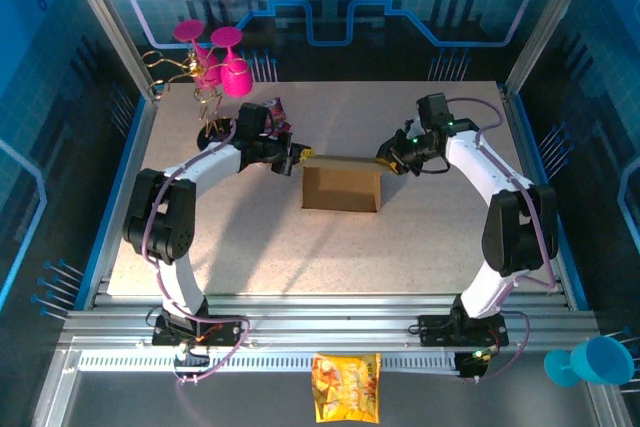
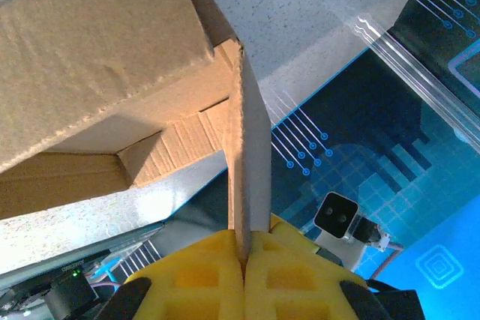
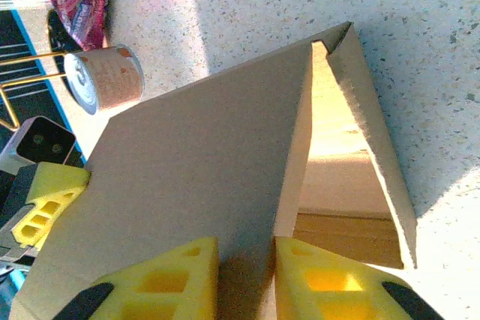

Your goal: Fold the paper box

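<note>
The left claw (image 2: 244, 249) is shut tight on a thin flap (image 2: 249, 148) of the box (image 1: 340, 187). The flap stands on its edge, squeezed between the two yellow pads. The right claw (image 3: 246, 249) is closing on the box too, with a wall of card between its pads at the other end. So each claw is at one top corner, and the box sits between them like a little tent. Its bottom seems to rest on the worktop (image 1: 250, 247), near the middle and a bit toward the far edge. It looks only half made, with the inside open.

What could go wrong? The card is thin, so a flap may slip out of the pads if one claw pulls too hard. If the claws move apart, the card may tear at a crease. If they push unevenly, the box may bend in the wrong spot or tip over.
</note>
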Controlling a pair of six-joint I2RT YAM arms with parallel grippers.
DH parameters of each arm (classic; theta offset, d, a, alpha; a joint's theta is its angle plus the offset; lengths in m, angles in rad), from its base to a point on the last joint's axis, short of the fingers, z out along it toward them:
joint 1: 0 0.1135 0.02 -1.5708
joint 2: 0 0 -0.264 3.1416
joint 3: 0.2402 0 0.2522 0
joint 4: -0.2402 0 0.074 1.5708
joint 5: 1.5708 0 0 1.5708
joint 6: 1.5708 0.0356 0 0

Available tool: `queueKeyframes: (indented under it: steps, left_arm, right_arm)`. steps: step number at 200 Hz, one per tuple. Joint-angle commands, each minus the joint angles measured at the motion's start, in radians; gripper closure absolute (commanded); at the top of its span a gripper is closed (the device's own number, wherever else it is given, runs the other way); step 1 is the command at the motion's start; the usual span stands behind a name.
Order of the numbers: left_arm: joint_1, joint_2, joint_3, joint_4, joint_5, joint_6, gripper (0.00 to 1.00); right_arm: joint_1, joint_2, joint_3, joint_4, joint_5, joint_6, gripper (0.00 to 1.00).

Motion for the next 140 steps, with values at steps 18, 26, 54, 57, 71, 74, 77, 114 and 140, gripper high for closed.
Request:
queueKeyframes:
  steps: [18, 26, 54, 57, 71, 74, 77, 114, 140]
  left_arm:
    - [0.008, 0.019, -0.007, -0.134, 0.017, 0.141, 0.68]
    - [0.011, 0.018, -0.002, -0.173, 0.011, 0.176, 0.67]
    - [0.013, 0.022, -0.009, -0.247, -0.007, 0.263, 0.66]
    - [0.013, 0.022, -0.014, -0.247, -0.007, 0.266, 0.67]
    - [0.013, 0.020, -0.021, -0.269, -0.021, 0.291, 0.66]
    - [0.013, 0.020, -0.018, -0.277, -0.025, 0.300, 0.66]
    - [0.013, 0.020, -0.016, -0.288, -0.030, 0.310, 0.66]
    - [0.014, 0.020, 0.058, -0.442, -0.082, 0.432, 0.56]
    - [0.017, 0.016, 0.087, -0.511, -0.106, 0.483, 0.54]
  right_arm:
    - [0.056, 0.010, 0.003, -0.020, 0.058, -0.058, 0.77]
    - [0.066, 0.009, 0.003, -0.024, 0.078, -0.068, 0.77]
    - [0.094, 0.001, -0.012, -0.025, 0.130, -0.092, 0.78]
    - [0.096, -0.001, -0.014, -0.026, 0.134, -0.093, 0.78]
    - [0.106, -0.002, -0.019, -0.033, 0.158, -0.103, 0.78]
    - [0.110, -0.002, -0.020, -0.035, 0.163, -0.106, 0.78]
    - [0.112, 0.000, -0.021, -0.036, 0.167, -0.109, 0.78]
    - [0.121, 0.005, -0.052, -0.036, 0.215, -0.136, 0.80]
    - [0.121, 0.000, -0.069, -0.025, 0.226, -0.140, 0.82]
